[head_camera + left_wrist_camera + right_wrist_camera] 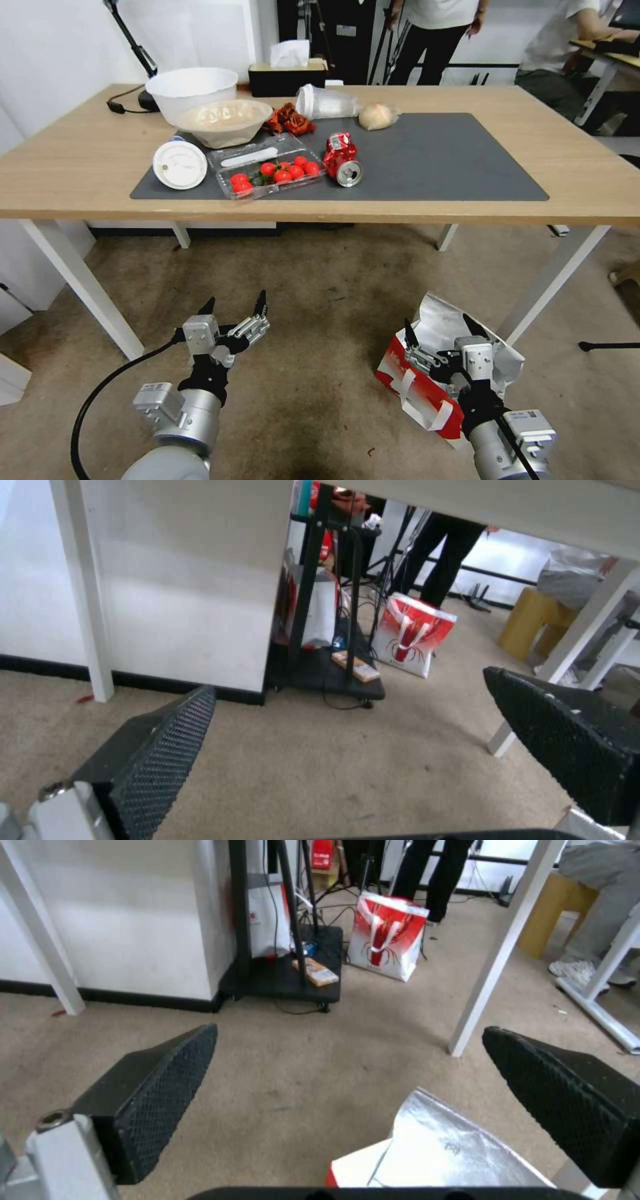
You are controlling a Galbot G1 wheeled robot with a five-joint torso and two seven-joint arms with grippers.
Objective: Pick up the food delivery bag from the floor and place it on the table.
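Note:
The food delivery bag (pixel 397 373) stands upright on the floor (pixel 320 313) beside the table's front right leg. Its red-and-white side and white loop handles face me, and the silver foil lining (pixel 447 1150) gapes at the mouth. My right gripper (pixel 441 327) hangs open just above the bag's mouth, its fingers (pixel 167 1075) spread wide with nothing between them. My left gripper (pixel 235 301) is open too, low over bare carpet to the bag's left. The table (pixel 80 167) is light wood with a dark grey mat (pixel 433 160).
Bowls, a lid, a tomato tray, a crushed can and a cup crowd the mat's left half (pixel 267 153). White table legs (pixel 553 280) stand close to the bag. Beyond the table stand a black rack (pixel 287 970) and another red-and-white bag (pixel 387 937).

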